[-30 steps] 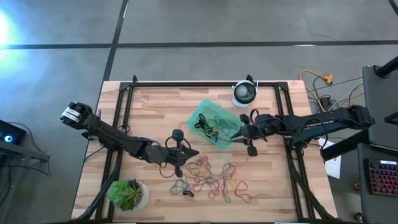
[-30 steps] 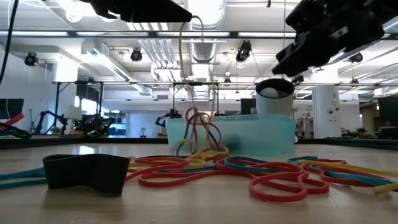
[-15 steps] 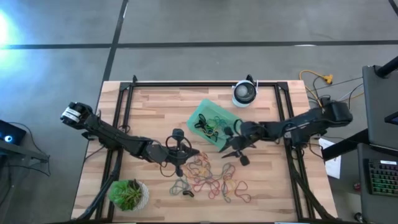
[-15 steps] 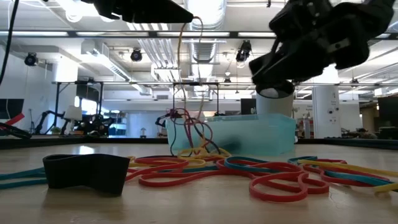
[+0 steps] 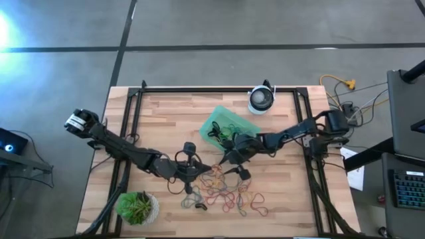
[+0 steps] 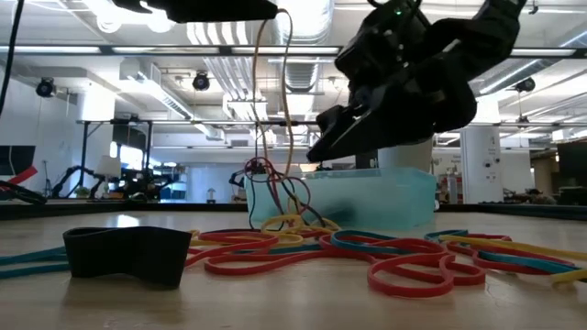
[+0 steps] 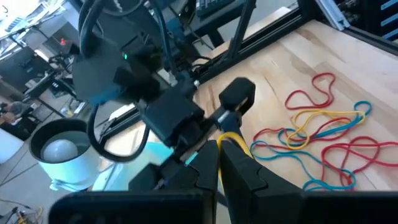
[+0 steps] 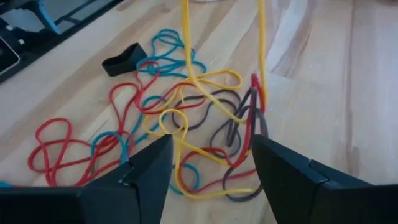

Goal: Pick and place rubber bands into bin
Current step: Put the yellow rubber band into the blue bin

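Observation:
Many coloured rubber bands [image 5: 229, 192] lie tangled on the wooden table, near the front. My left gripper [image 5: 211, 167] is above the pile's left part, shut on a yellow band [image 6: 284, 110] that runs up from the pile. My right gripper [image 5: 233, 167] is open, tipped down over the pile just right of that band. In the right wrist view its fingers [image 8: 146, 174] stand apart before the raised yellow strands [image 8: 185, 43] and touch nothing. The mint-green bin [image 5: 214, 126] stands behind on its base, with several bands inside. My left gripper pinches the top of the yellow band's loop [image 7: 219, 139] between its two fingers, coming nearly level from the table's left. The band hangs below as two taut strands. Its lower end [image 6: 293, 220] stays in the pile, with red and dark bands [image 6: 261, 170] caught on it.
A thick black band [image 6: 128, 252] lies at the pile's near left. A round white-and-black device [image 5: 261, 99] stands behind the bin, a potted plant [image 5: 137, 207] at the near left corner. Black frame rails [image 5: 219, 88] run along the table's edges.
My right gripper has swung from beside the bin's right side toward the table's left and near edge, and down toward the pile and the raised yellow band, tipping downward and spreading its fingers. My left gripper has kept the band raised.

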